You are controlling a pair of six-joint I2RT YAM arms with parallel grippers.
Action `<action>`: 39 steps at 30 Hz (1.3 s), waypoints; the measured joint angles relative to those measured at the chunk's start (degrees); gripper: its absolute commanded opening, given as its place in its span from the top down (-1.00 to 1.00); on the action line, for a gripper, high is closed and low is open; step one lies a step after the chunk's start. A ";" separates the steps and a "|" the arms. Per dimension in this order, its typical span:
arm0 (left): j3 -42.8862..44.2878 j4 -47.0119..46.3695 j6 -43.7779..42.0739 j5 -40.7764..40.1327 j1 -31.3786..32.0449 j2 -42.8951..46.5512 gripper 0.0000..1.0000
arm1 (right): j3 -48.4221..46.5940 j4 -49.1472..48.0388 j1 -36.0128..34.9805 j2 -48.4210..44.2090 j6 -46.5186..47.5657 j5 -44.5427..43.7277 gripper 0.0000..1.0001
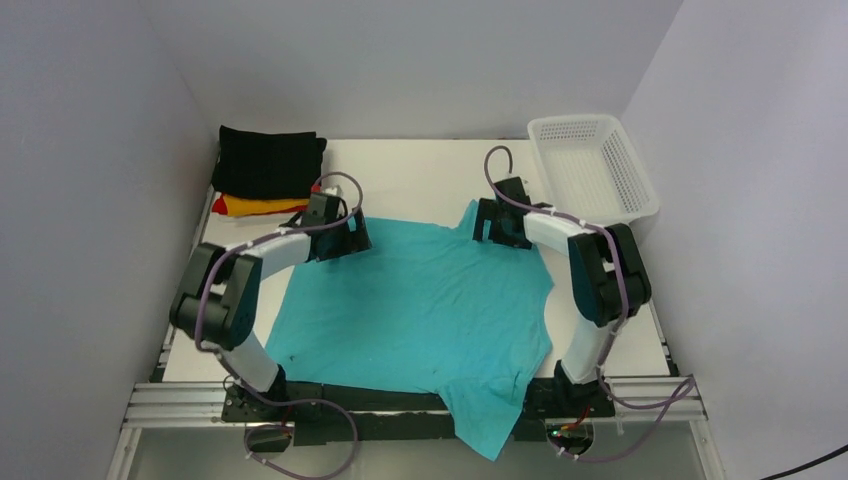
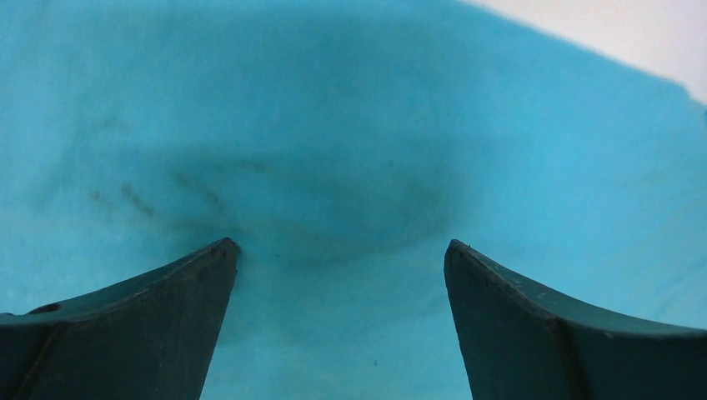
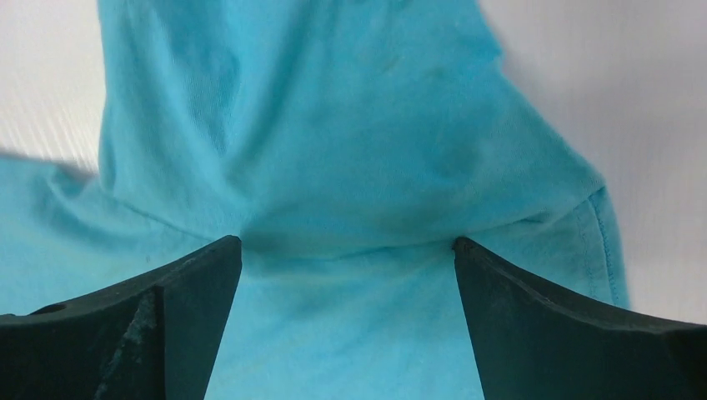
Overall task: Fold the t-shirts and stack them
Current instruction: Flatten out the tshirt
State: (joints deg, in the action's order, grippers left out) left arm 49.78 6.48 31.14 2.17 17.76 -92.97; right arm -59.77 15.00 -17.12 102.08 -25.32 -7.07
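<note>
The teal t-shirt (image 1: 420, 310) lies spread flat on the table, one part hanging over the near edge. My left gripper (image 1: 345, 238) is at its far left corner, jaws open and pressed down on the cloth (image 2: 333, 192). My right gripper (image 1: 492, 225) is at its far right corner over the sleeve (image 3: 333, 150), jaws open with tips touching the cloth. A folded stack sits at the far left: black t-shirt (image 1: 268, 162) on top, yellow-orange t-shirt (image 1: 262, 207) below, a red edge (image 1: 220, 203) showing.
A white mesh basket (image 1: 592, 165) stands at the far right corner. Grey walls close in on three sides. Bare white table (image 1: 420, 170) shows behind the teal shirt and along its left and right sides.
</note>
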 measured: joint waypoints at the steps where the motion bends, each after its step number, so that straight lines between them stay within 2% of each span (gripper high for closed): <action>1: 1.40 0.00 0.07 -0.17 0.00 -1.92 -0.99 | -2.05 0.59 0.17 1.70 0.02 -0.57 -1.00; 14: 23.76 -0.94 2.82 0.22 -0.85 -20.70 -0.99 | -25.59 7.76 5.05 18.40 3.13 -4.39 -1.00; 23: 31.41 1.16 5.11 0.98 -2.21 -25.75 -0.99 | -43.30 9.97 7.52 29.66 9.18 -1.84 -1.00; 30: 34.95 4.83 3.98 0.61 -2.32 -26.75 -0.99 | -43.58 10.01 7.87 29.35 10.99 0.22 -1.00; 33: 34.80 5.79 2.73 0.50 -2.25 -25.62 -0.99 | -39.89 9.92 7.15 25.88 11.72 0.17 -1.00; 36: 30.84 6.84 1.62 -0.52 -1.79 -19.89 -0.99 | -33.48 10.14 5.51 18.10 12.24 -0.61 -1.00; 39: 23.08 8.17 0.87 -2.58 -0.26 -7.87 -0.99 | -25.92 9.09 2.51 7.15 12.33 -2.69 -1.00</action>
State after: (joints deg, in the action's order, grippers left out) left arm 72.86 14.66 32.01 -0.40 17.50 -100.84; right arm -85.69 24.10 -14.61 109.23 -12.99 -9.76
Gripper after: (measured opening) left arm 0.994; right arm 0.997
